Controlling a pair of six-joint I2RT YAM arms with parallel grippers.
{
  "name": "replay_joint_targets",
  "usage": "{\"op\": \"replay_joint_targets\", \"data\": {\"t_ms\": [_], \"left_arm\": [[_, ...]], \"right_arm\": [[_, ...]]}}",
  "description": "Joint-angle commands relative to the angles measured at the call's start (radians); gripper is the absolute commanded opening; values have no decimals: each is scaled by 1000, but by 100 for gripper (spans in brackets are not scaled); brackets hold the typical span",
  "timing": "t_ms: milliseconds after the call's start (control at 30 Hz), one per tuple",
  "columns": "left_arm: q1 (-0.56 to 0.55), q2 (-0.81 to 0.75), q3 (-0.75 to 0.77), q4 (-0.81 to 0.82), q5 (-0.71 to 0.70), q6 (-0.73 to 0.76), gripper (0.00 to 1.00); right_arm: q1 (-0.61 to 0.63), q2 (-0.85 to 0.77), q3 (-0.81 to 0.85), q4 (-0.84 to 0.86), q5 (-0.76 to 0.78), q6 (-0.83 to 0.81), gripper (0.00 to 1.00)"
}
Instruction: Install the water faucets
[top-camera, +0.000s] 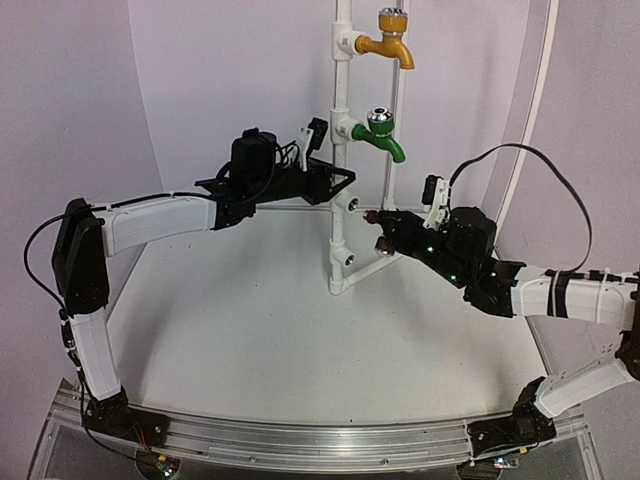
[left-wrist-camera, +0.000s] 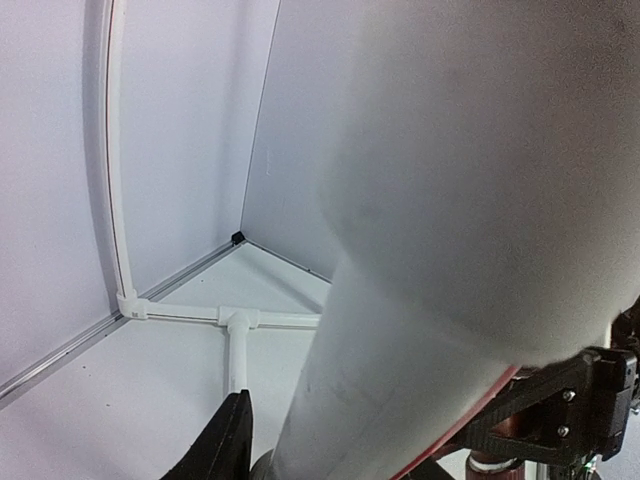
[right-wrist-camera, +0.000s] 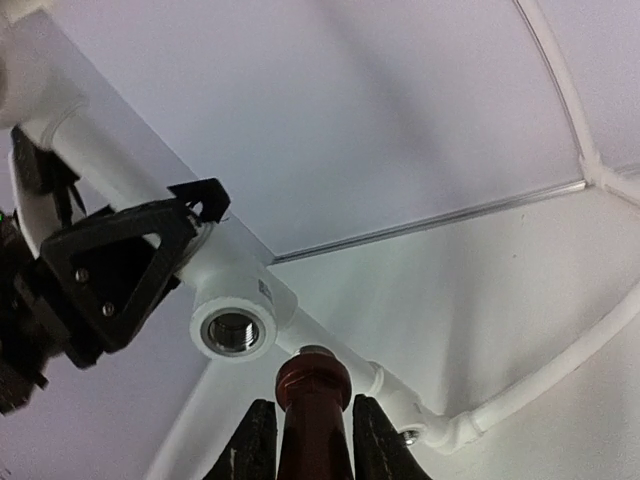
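The green water faucet (top-camera: 381, 135) is screwed into the white pipe stand (top-camera: 342, 90), spout pointing down to the right. My right gripper (top-camera: 378, 228) is shut on the dark brown faucet (right-wrist-camera: 312, 375), which stands upright between its fingers (right-wrist-camera: 255, 440). The faucet's threaded end is just below and right of an open threaded socket (right-wrist-camera: 232, 330), apart from it. My left gripper (top-camera: 340, 183) is shut on the stand's upright pipe just above that socket (top-camera: 352, 203). In the left wrist view the pipe (left-wrist-camera: 450, 250) fills much of the right half, with one black finger (left-wrist-camera: 228, 440) beside it.
A yellow-orange faucet (top-camera: 392, 40) sits at the top of the stand. Another open socket (top-camera: 348, 258) is lower on the upright. The stand's base pipes (left-wrist-camera: 240, 330) lie on the white table. Curved white walls close in behind.
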Motion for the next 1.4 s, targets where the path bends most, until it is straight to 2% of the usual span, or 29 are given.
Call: {"op": "replay_joint_targets", "data": {"t_ms": [0, 67, 133, 267, 367, 567, 633, 800, 967, 1133, 1367], "left_arm": [[-9, -61, 22, -258, 37, -221, 59], [-2, -79, 18, -277, 33, -236, 72], [4, -114, 0, -294, 27, -238, 80], [15, -206, -83, -305, 39, -209, 82], [27, -254, -178, -274, 83, -116, 79], [127, -191, -318, -63, 288, 20, 81], [159, -122, -291, -26, 388, 53, 80], [175, 16, -180, 8, 521, 231, 79], [180, 151, -46, 20, 591, 300, 79], [184, 241, 57, 26, 651, 309, 79], [178, 314, 122, 72, 701, 248, 75]], "right_arm": [[0, -82, 11, -57, -116, -634, 0], [0, -87, 24, -94, -159, -828, 0], [0, -90, 31, -109, -179, -1014, 0], [0, -89, 49, -126, -203, -1268, 0], [0, -87, 72, -131, -225, -1379, 0], [0, -89, 90, -118, -331, -1546, 0], [1, -77, 96, -88, -336, -1590, 0], [1, -52, 111, -39, -284, -1720, 0], [3, -24, 61, 91, -229, -1859, 0], [4, 30, 44, 220, -170, -1941, 0], [4, 36, 40, 187, -174, -1973, 0]]}}
